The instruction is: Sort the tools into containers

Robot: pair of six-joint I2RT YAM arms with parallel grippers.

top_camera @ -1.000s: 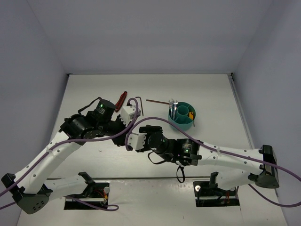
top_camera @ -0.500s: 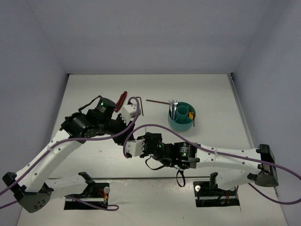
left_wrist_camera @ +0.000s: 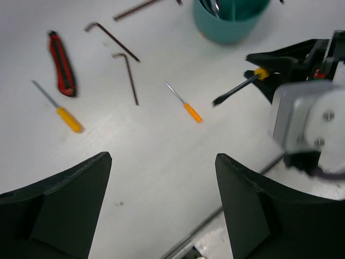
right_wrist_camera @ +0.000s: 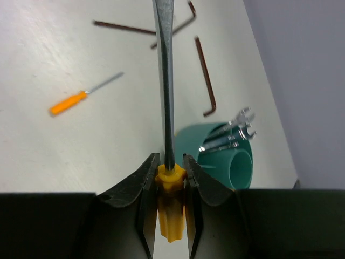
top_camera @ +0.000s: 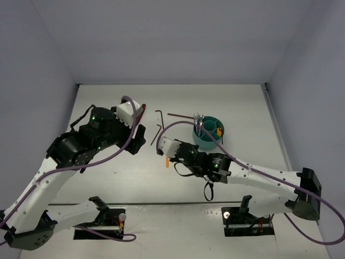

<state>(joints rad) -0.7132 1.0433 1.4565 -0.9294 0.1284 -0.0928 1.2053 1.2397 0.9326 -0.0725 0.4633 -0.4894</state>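
Note:
My right gripper (right_wrist_camera: 171, 159) is shut on the yellow handle of a screwdriver (right_wrist_camera: 165, 81), whose dark shaft points away from the wrist above the table. The left wrist view shows this same screwdriver (left_wrist_camera: 237, 89) in the right gripper's fingers (left_wrist_camera: 280, 62). My left gripper (left_wrist_camera: 161, 162) is open and empty, high over bare table. The teal tub (top_camera: 209, 135) stands to the right with silver wrenches (right_wrist_camera: 233, 134) upright in it. Loose on the table lie two orange screwdrivers (left_wrist_camera: 186, 103) (left_wrist_camera: 60, 110), a red-and-black tool (left_wrist_camera: 62, 65) and two hex keys (left_wrist_camera: 128, 75) (left_wrist_camera: 111, 36).
A long thin dark rod (left_wrist_camera: 137, 8) lies behind the hex keys, left of the tub. The left arm (top_camera: 97, 137) bulks over the table's left half. The table's near edge (left_wrist_camera: 226, 216) is well away from the left gripper.
The left gripper opened, let go of the yellow-handled screwdriver and drew back to the left. The right gripper shut on its handle and moved it towards the tub.

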